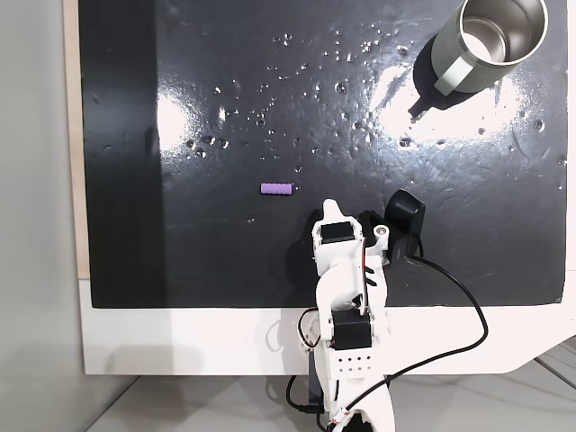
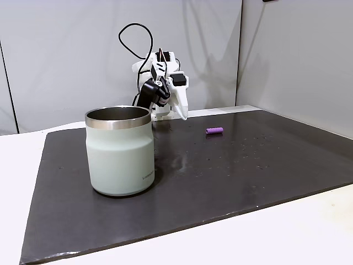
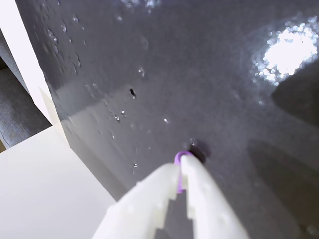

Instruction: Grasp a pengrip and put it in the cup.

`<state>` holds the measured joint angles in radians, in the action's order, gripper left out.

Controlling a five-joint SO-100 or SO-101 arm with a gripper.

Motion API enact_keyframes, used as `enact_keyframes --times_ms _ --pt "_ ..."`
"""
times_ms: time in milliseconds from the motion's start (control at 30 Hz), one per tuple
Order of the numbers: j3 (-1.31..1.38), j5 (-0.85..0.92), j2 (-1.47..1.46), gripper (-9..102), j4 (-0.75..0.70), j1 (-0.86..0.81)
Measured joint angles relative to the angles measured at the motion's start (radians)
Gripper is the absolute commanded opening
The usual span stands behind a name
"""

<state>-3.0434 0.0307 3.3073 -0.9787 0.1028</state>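
The purple pengrip lies flat on the black mat, a little left of and beyond my gripper in a fixed view. From the side, the pengrip rests on the mat to the right of the gripper, which hangs tip-down, apart from it. My gripper is shut in the wrist view, and a sliver of the pengrip peeks past its tips on the mat below. The cup stands upright at the far right corner; it is the large mug in front in the other fixed view.
The arm is folded over the mat's near edge, with its black wrist camera and a black cable to the right. White table borders the mat. Small glints speckle the mat between pengrip and cup.
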Motion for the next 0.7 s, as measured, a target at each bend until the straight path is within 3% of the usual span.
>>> enact_keyframes --times_ms 533,700 --pt "0.003 0.014 0.000 0 0.008 0.009" --pt "0.124 -0.014 -0.089 0 -0.077 0.075"
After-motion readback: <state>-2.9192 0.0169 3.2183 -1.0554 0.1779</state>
